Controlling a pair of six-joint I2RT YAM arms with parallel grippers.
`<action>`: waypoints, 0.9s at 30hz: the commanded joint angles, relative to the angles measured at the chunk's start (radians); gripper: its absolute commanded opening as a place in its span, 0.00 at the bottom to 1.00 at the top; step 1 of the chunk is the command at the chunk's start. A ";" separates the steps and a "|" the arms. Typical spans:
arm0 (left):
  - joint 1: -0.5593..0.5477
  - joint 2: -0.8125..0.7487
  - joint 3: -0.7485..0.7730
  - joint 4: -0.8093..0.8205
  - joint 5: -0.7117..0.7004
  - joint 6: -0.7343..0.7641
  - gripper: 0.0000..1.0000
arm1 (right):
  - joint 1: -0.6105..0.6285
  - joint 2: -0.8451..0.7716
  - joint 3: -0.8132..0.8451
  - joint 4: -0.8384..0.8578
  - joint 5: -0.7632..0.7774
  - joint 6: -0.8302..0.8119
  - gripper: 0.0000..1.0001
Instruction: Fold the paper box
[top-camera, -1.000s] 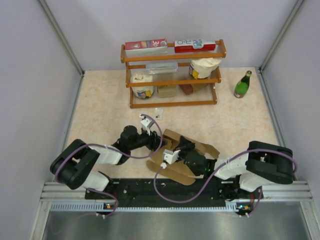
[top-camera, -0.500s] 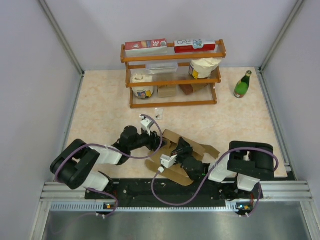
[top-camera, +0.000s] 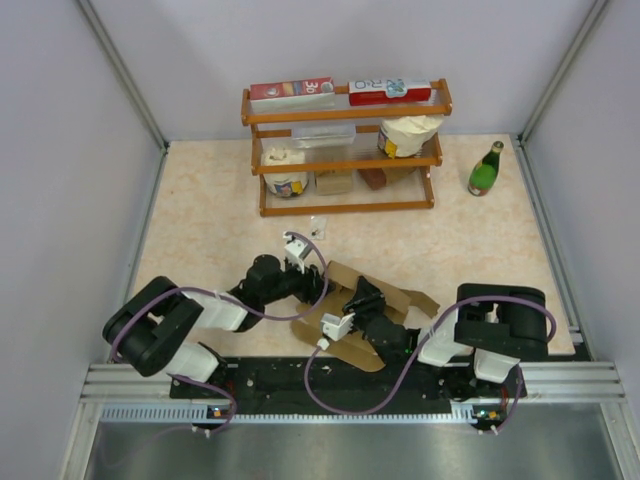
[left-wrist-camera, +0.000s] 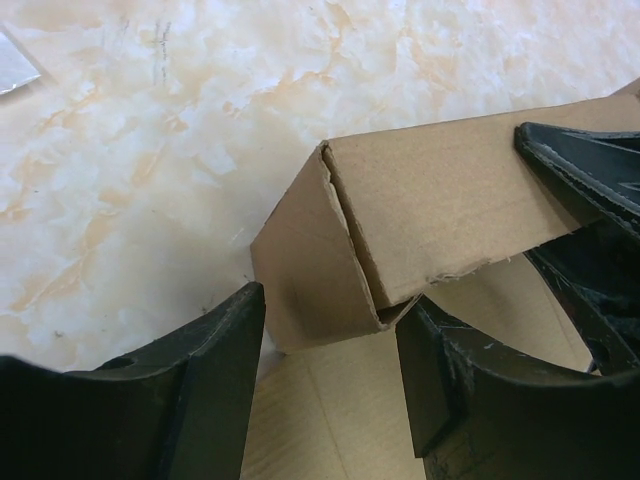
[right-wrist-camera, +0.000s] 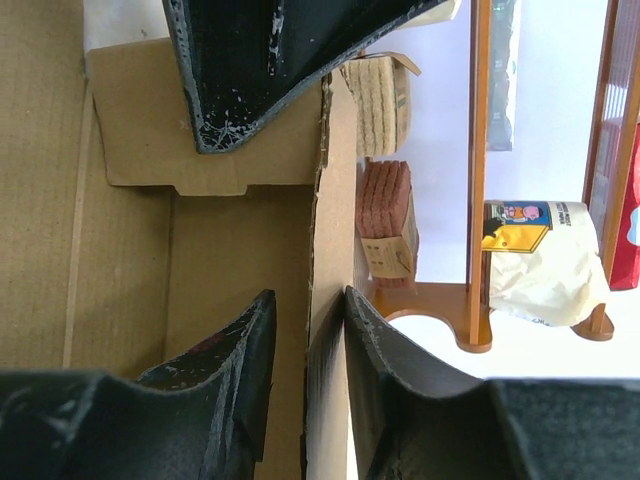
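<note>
A beige marbled tabletop (top-camera: 210, 210) between white walls carries the work. The right end effector (right-wrist-camera: 308, 305) is partly open around an upright wall of the plain brown die-cut cardboard paper box (top-camera: 398, 297). The box lies between both arms, long axis left to right. The left end effector (left-wrist-camera: 332, 308) is spread, straddling the folded corner directly ahead; contact cannot be confirmed. In the overhead view both arms hide the box's centre.

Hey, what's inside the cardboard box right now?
One finger of the right gripper, straddling the paper box wall, and another black fingertip; otherwise bare cardboard. They hide what lies beneath.
</note>
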 joint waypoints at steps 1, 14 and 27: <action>-0.032 0.002 0.034 0.010 -0.118 0.018 0.58 | 0.017 -0.019 -0.004 -0.054 -0.033 0.069 0.33; -0.120 0.045 0.011 0.113 -0.339 0.043 0.56 | 0.017 -0.068 0.010 -0.175 -0.064 0.169 0.33; -0.263 0.154 0.027 0.218 -0.653 0.067 0.52 | 0.017 -0.074 0.016 -0.205 -0.075 0.218 0.34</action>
